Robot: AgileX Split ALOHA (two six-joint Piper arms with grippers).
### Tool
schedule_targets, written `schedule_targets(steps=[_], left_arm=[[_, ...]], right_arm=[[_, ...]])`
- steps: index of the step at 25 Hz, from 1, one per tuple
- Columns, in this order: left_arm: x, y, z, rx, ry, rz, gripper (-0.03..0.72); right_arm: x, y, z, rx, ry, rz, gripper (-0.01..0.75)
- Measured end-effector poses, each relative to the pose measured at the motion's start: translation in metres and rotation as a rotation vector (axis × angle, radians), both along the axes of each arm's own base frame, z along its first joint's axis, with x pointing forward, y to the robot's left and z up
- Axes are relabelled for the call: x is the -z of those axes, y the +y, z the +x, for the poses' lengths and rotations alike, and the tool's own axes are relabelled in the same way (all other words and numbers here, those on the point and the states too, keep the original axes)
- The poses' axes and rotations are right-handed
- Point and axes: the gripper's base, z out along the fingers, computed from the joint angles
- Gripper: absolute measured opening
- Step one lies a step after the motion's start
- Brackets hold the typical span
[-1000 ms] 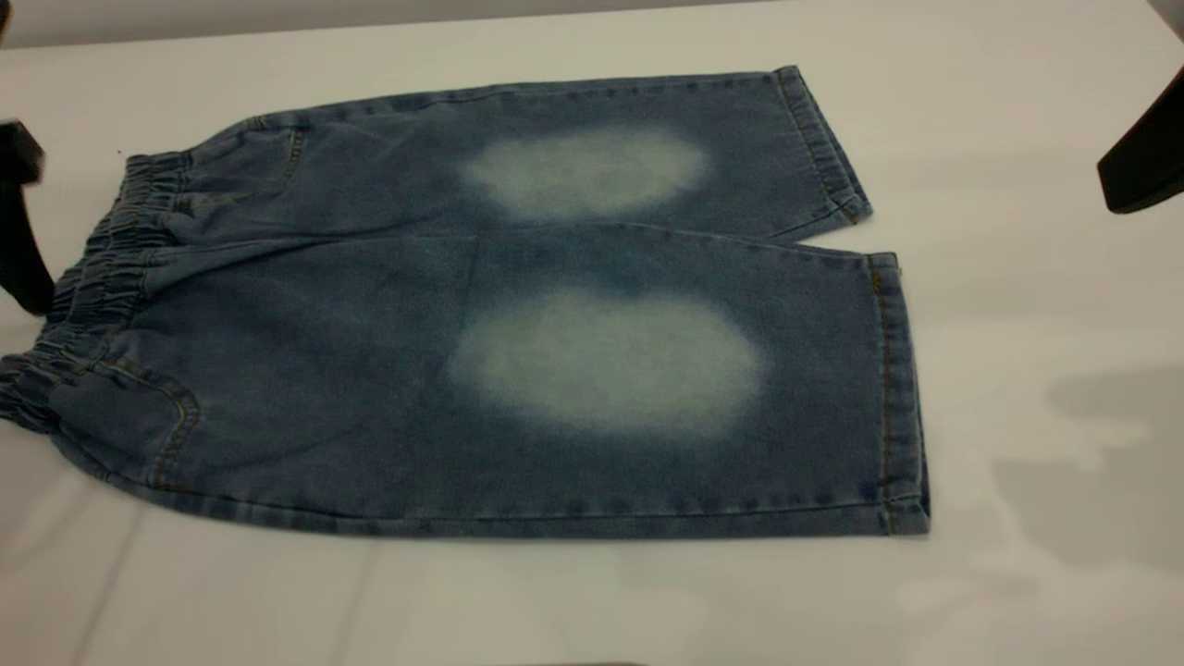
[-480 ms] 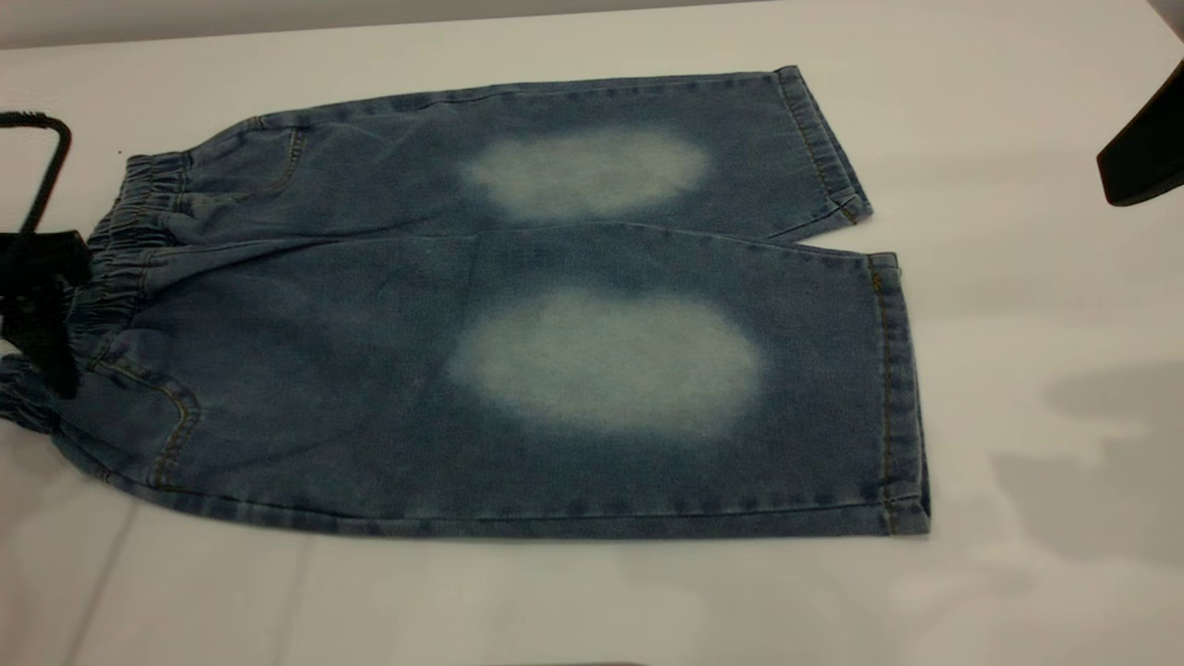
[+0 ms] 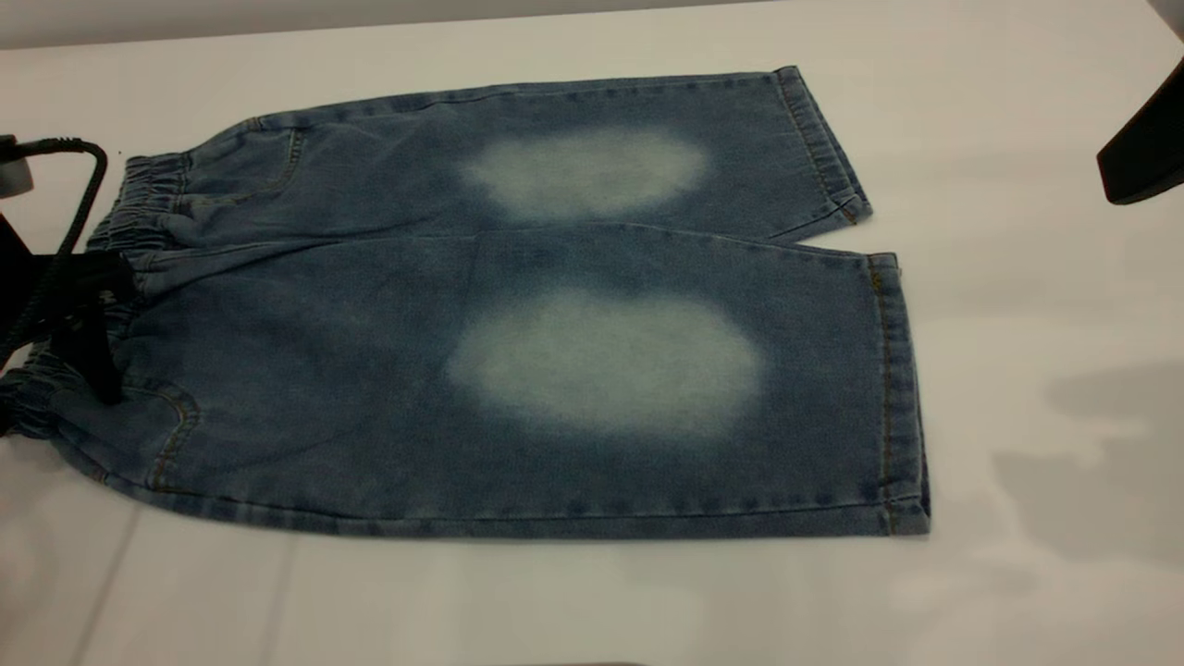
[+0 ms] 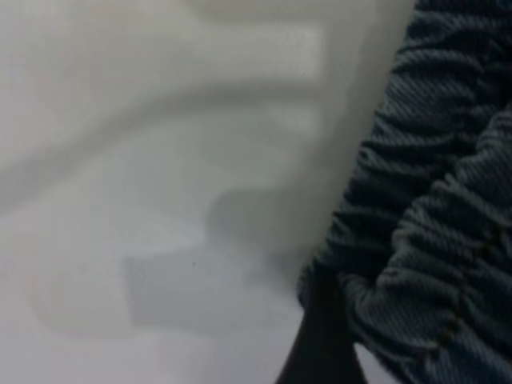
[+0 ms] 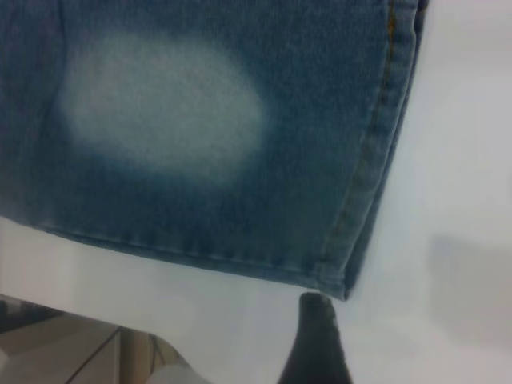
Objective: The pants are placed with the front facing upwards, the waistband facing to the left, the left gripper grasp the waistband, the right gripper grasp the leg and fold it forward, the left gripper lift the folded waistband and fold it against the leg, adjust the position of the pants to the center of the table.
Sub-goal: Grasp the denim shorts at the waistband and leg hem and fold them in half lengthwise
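Pants flat on tabletop, waistband at 9 o'clock. Left gripper over waistband, right gripper at 2 o'clock; fingers' state unclear for both.

The table is a plain white, smooth top, seen to extend well beyond everything lying on it. One item is laid directly on it: the pants, spread flat with the front up. The waistband is turned toward the exterior view's left, its gathered edge resting on the white surface. Both legs are stretched toward the right, side by side and touching along the inner seam, each marked with a pale faded oval. The hems are laid flat near the right half of the table. Soft grey shadows are cast on the bare surface at the right.
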Motion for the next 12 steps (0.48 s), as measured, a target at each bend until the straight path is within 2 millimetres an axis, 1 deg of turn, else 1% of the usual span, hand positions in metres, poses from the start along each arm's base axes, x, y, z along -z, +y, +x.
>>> schedule_targets(steps=[2, 3, 4, 5, 7, 9, 10, 12], left_arm=[[0.001, 0.0, 0.001, -0.001, 0.004, 0.0, 0.496], [0.001, 0.0, 0.001, -0.001, 0.003, -0.001, 0.48], [0.002, 0.0, 0.001, -0.002, 0.002, -0.001, 0.449], [0.002, 0.0, 0.001, -0.003, 0.001, -0.002, 0.406], [0.002, 0.0, 0.001, -0.003, 0.0, -0.002, 0.293], [0.002, 0.0, 0.001, 0.001, 0.002, 0.0, 0.16], [0.001, 0.0, 0.001, 0.006, 0.003, 0.001, 0.122], [-0.001, 0.0, 0.001, 0.025, 0.001, 0.006, 0.1]], right_arm=[[0.0, 0.0, 0.0, 0.001, -0.001, 0.0, 0.476], [0.0, 0.0, 0.0, 0.001, -0.001, -0.001, 0.476], [0.0, 0.0, 0.0, 0.001, -0.001, -0.001, 0.476], [0.0, 0.0, 0.0, 0.0, 0.0, 0.0, 0.476], [0.001, 0.001, -0.001, -0.009, 0.013, 0.006, 0.476], [0.003, 0.003, -0.002, -0.023, 0.046, 0.024, 0.476], [0.005, 0.004, -0.003, -0.028, 0.073, 0.04, 0.476], [0.013, 0.006, -0.002, -0.029, 0.126, 0.07, 0.476]])
